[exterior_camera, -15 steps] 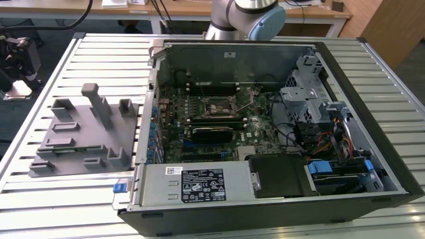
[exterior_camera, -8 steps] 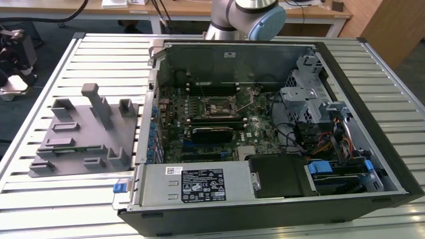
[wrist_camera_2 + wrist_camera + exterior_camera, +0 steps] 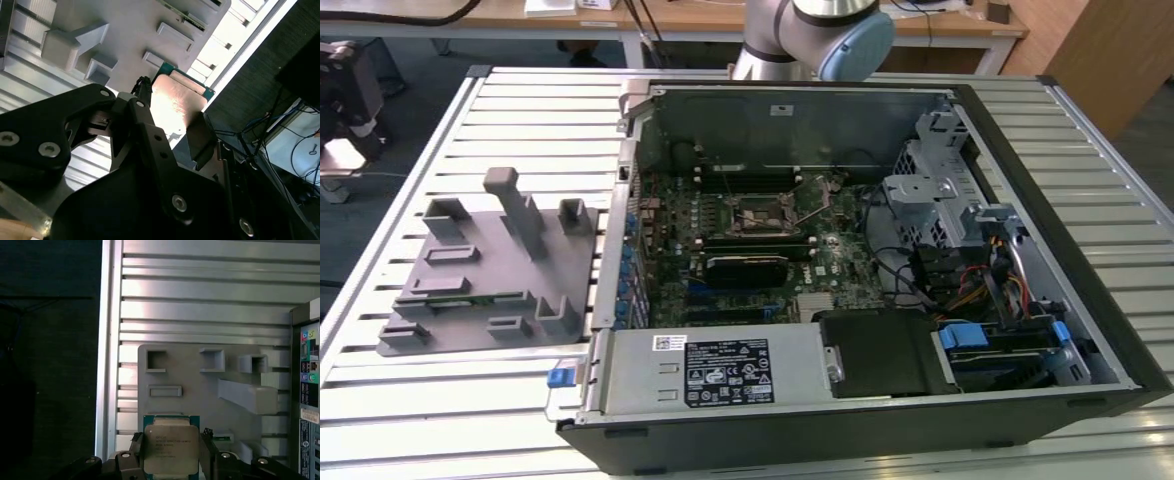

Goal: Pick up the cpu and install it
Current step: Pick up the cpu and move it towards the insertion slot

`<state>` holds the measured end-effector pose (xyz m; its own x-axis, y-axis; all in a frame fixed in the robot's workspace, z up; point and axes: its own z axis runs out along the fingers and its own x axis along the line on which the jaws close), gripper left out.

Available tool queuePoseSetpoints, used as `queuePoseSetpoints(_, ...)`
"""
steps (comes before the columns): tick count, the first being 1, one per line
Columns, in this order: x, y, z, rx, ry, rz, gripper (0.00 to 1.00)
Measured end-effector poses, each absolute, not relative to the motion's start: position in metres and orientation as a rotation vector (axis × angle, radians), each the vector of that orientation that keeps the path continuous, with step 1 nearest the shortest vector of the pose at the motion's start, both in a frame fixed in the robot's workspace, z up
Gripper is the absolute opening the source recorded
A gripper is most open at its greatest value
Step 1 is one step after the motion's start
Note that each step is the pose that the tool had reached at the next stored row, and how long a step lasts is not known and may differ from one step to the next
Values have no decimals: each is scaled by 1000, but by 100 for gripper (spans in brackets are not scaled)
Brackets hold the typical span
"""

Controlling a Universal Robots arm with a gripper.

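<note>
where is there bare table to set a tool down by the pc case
Bare slats of the table lie at the exterior view's lower left, between the grey fixture plate and the near edge, and again beyond the plate toward the far edge. Inside the open case it is crowded with the motherboard and cables.

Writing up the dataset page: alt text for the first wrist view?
The gripper grips the cpu by two opposite edges, metal top facing the camera. Beyond it lies a grey fixture plate on a slatted metal table.

The gripper point(image 3: 172, 452) seemingly pinches cpu point(image 3: 171, 442) above grey fixture point(image 3: 200, 385).
</note>
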<state>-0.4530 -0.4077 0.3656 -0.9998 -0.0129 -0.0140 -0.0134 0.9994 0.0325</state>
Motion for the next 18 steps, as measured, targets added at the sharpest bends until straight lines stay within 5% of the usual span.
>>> queuePoseSetpoints(18, -453, -404, 400, -20, 3127, 51, 53)
